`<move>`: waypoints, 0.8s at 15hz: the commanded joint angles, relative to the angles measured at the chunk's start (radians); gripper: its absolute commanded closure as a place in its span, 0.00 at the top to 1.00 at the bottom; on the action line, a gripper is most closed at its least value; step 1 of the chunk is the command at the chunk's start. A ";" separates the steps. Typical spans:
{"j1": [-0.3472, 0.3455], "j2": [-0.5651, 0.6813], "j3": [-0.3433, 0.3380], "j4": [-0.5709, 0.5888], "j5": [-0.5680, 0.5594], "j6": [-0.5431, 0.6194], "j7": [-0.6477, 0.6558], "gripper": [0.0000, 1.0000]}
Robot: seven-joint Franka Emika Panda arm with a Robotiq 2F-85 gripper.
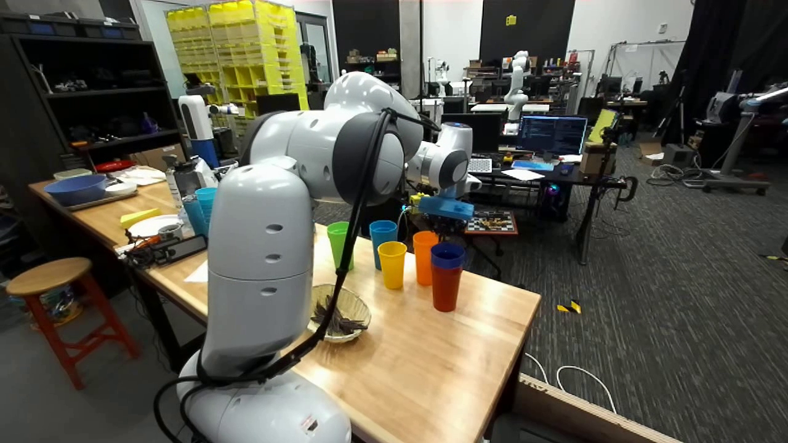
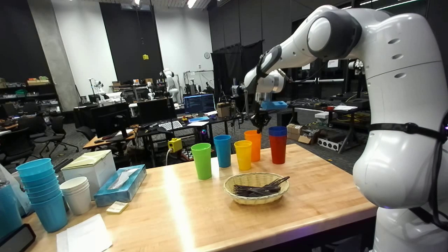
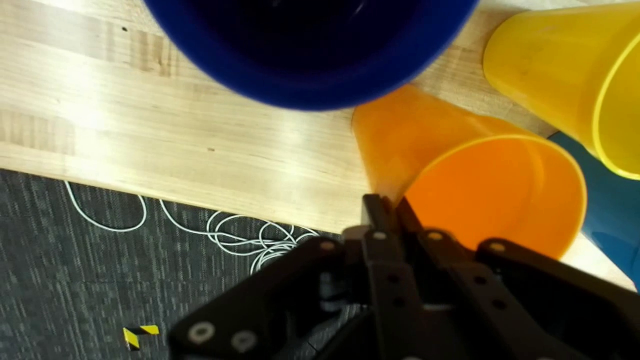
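Note:
My gripper [image 3: 390, 206] is shut on the rim of an orange cup [image 3: 410, 130] in the wrist view, one finger inside the cup and one outside, with the thin wall between them. The orange cup looks upright on the table in both exterior views, under the gripper [image 2: 260, 126]. Close beside it stands a red cup [image 2: 278, 151] with a dark blue cup [image 3: 310, 95] nested in its top. A yellow cup [image 1: 392, 269] and a teal cup [image 2: 223, 150] are on its opposite side. A green cup [image 2: 202, 161] is farther along.
On the wooden table [image 2: 196, 224] a wicker basket [image 2: 241, 200] holds dark brown sticks or utensils. Stacked blue cups [image 2: 50, 213], paper cups [image 2: 78, 201] and a tissue box [image 2: 131, 185] stand toward the table's far end. The table edge passes close to the orange cup.

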 commanded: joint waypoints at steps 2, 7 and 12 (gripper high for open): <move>-0.018 -0.002 0.009 0.019 0.034 -0.036 -0.028 0.01; -0.010 -0.046 0.010 0.010 0.030 -0.055 -0.016 0.01; 0.003 -0.128 0.007 0.029 0.003 -0.071 0.001 0.01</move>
